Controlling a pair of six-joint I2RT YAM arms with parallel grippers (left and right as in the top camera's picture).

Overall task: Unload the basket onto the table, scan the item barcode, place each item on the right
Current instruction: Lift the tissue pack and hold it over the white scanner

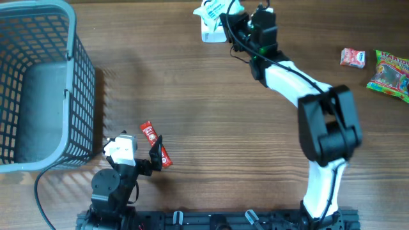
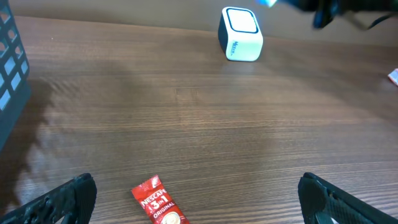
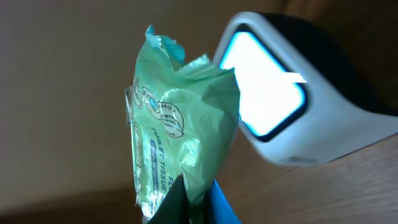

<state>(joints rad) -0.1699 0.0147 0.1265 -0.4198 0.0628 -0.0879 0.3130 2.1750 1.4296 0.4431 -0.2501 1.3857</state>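
Observation:
My right gripper [image 1: 229, 19] is shut on a pale green toilet tissue pack [image 3: 180, 118], pinching its lower edge between a dark finger and a blue one [image 3: 198, 202]. The pack [image 1: 216, 9] hangs just beside the lit window of the white barcode scanner [image 3: 273, 93], which stands at the table's far edge [image 1: 211, 32]. My left gripper [image 2: 198, 199] is open over the near table. A red Nescafe sachet [image 2: 157, 203] lies flat on the table below its fingers [image 2: 68, 199], touching neither. That sachet [image 1: 155, 144] also shows from overhead.
A grey wire basket [image 1: 38, 83] fills the left side of the table. At the far right lie a small red and white packet [image 1: 353, 57] and a green candy bag [image 1: 390, 73]. The scanner [image 2: 240, 34] stands far ahead of the left gripper.

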